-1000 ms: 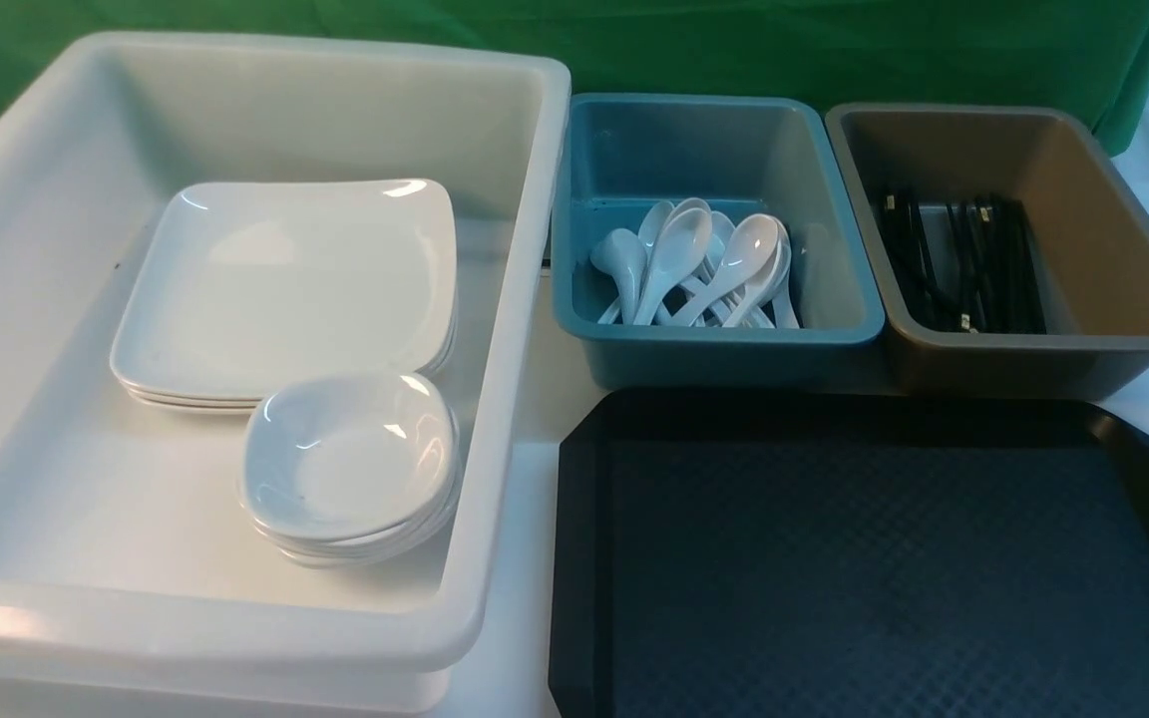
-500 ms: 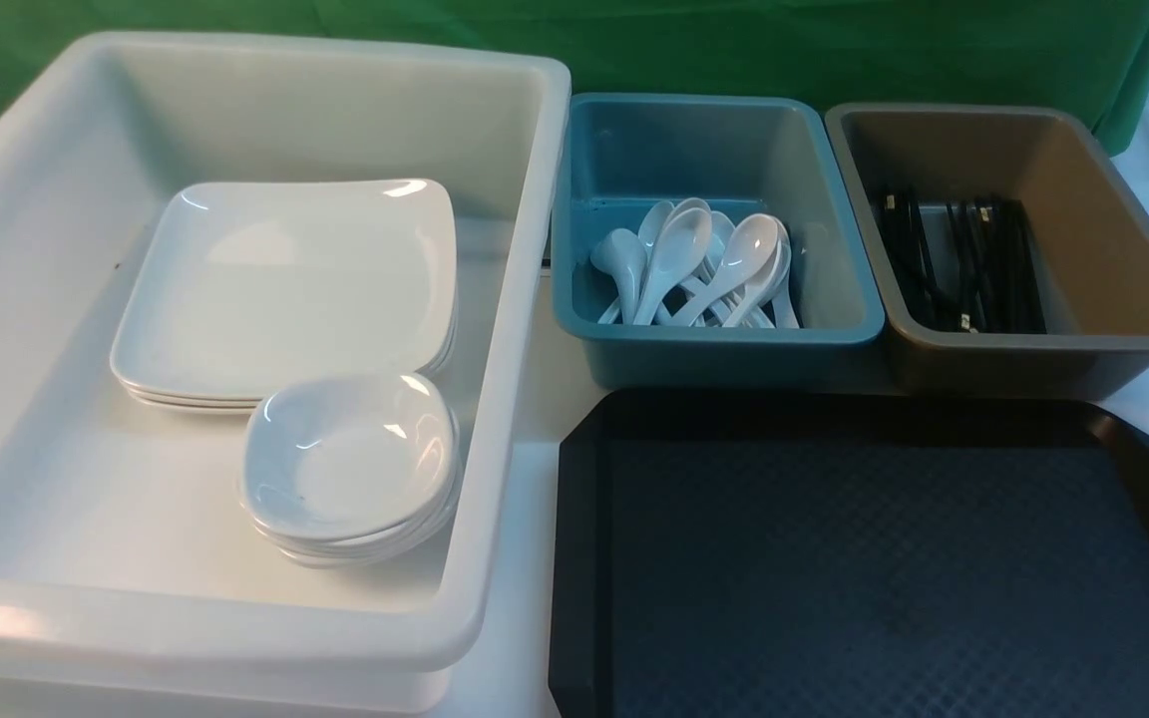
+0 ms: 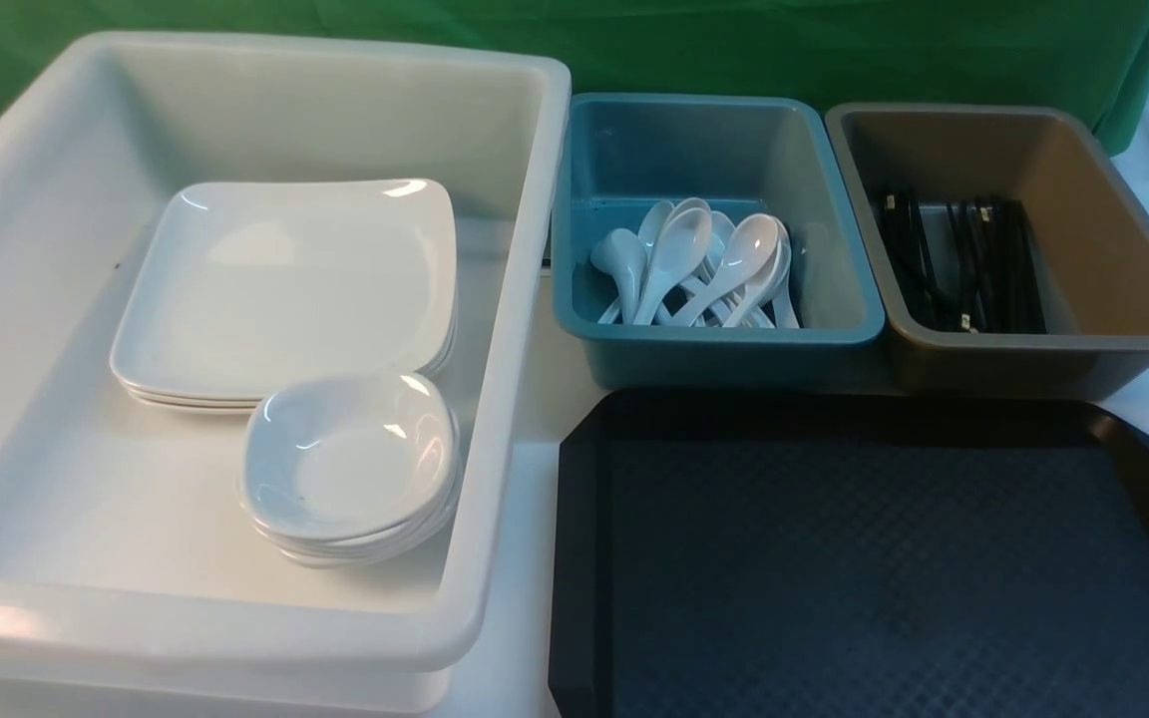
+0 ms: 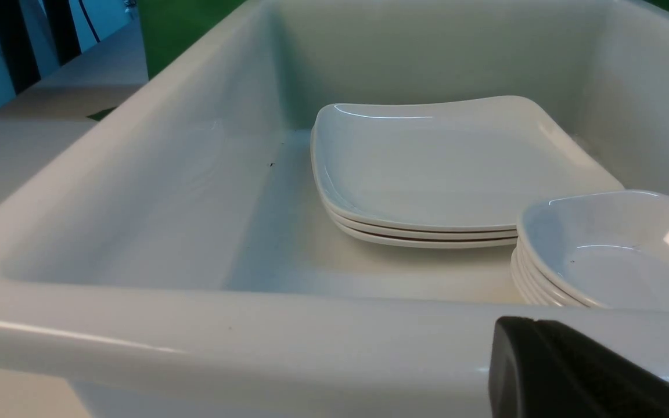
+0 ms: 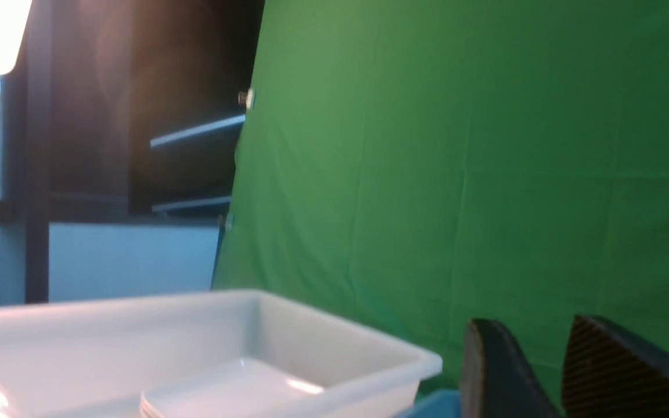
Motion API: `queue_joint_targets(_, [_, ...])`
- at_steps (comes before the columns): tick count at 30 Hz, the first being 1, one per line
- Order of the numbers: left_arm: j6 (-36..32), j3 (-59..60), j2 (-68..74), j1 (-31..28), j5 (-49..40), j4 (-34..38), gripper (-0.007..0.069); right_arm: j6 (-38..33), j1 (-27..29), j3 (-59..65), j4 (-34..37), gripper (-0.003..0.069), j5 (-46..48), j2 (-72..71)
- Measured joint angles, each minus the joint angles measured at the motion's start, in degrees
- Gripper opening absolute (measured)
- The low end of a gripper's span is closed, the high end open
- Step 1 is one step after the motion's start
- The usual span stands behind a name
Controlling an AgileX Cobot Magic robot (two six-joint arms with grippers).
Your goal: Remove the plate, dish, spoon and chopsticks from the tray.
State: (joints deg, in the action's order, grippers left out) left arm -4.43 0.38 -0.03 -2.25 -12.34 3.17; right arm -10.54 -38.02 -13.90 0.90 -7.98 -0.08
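Flat black diamond-textured tray (image 3: 884, 568) is lying bare; white square plates (image 3: 285, 289) are sitting in big white tub (image 3: 525, 299).
Only wrist cams are showing claws: left gripper (image 4: 578, 371) closed w/ nothing, right gripper (image 5: 549, 371) raised, jaws parted, empty.

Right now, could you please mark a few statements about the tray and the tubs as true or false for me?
1. The tray has nothing on it. True.
2. The spoons lie in the brown tub. False: they lie in the teal tub; the brown tub holds the chopsticks.
3. The plates are stacked in the white tub. True.
4. The small dishes sit on top of the plates. False: they form their own stack beside the plates, nearer the robot.
5. The right gripper holds a spoon. False: its jaws stand apart with nothing between them.
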Motion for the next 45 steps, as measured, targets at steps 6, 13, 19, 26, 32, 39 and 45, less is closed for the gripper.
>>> queue_joint_targets(6, [0.00, 0.00, 0.00, 0.00, 0.00, 0.00, 0.0002, -2.50, 0.00, 1.71, 0.50, 0.0236, 3.39, 0.00])
queue_joint_targets(13, [0.00, 0.00, 0.00, 0.00, 0.00, 0.00, 0.0002, -2.56, 0.90, 2.22, 0.52, 0.0237, 9.95, 0.00])
queue_joint_targets(19, [0.00, 0.00, 0.00, 0.00, -0.05, 0.00, 0.0002, -2.34, 14.96, 2.45, 0.57, 0.0237, 19.05, 0.05])
queue_joint_targets(26, [0.00, 0.00, 0.00, 0.00, -0.05, 0.00, 0.0002, -3.66, 31.05, 11.12, 0.51, 0.0237, 20.46, 0.08])
queue_joint_targets(32, [0.00, 0.00, -0.04, 0.00, -0.35, 0.00, 0.0003, -3.88, 37.36, 14.31, 0.51, 0.0239, 22.35, 0.12])
queue_joint_targets(39, [0.00, 0.00, -0.04, 0.00, -0.41, -0.24, 0.0003, -0.42, 37.50, 14.31, 0.51, 0.0239, 22.41, 0.12])
queue_joint_targets(45, [0.00, 0.00, -0.04, 0.00, -0.41, -0.23, 0.0004, 0.57, 37.50, 14.31, 0.51, 0.0239, 22.41, 0.12])
